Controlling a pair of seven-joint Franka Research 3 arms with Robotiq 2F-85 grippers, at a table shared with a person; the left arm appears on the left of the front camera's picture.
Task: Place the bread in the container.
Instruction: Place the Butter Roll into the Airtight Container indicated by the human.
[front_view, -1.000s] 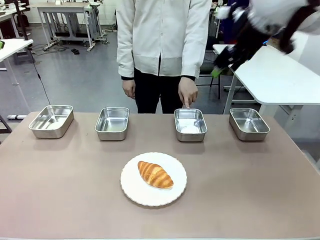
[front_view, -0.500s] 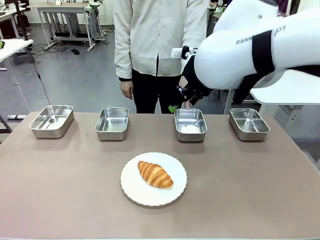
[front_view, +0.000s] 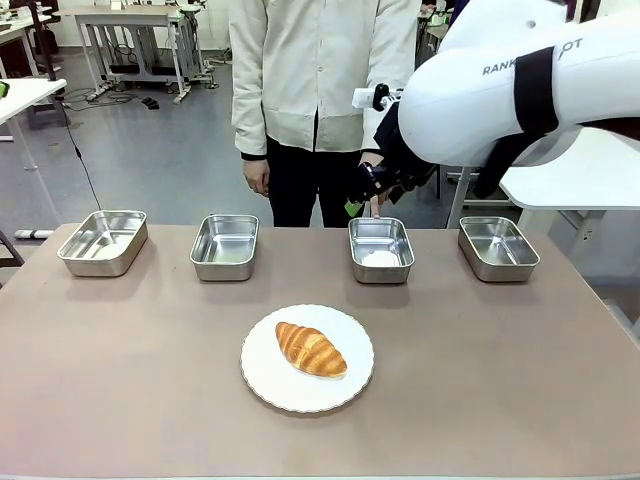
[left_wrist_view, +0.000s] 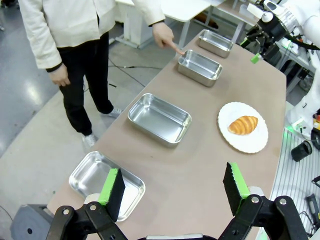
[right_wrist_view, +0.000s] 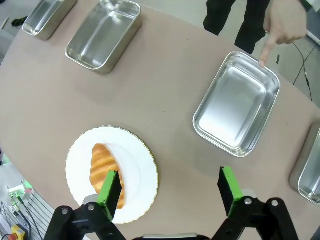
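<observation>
Front view: the bread (front_view: 311, 349), a golden croissant, lies on a round white plate (front_view: 262, 385) near the middle of the tabletop (front_view: 120, 380). Beyond it four steel pans (front_view: 224, 268) stand in a row. A person at the far side points a hand (right_wrist_view: 284, 22) at the far rim of the third pan from the robot's left, which we take to be the container (front_view: 381, 272). The right end effector (right_wrist_view: 169, 190) hangs in the air near that hand, released, its jaws wide with nothing between them. The left end effector (left_wrist_view: 173, 185) is likewise released and empty, high over the left end of the tabletop, well apart from the bread.

We judge the bread light, soft and flaky: a hard squeeze would crush it or shed crust. We would take hold across its thick middle, one jaw on each long flank, closing gently. The ridged crust should give grip; the tapered ends would likely break off.
</observation>
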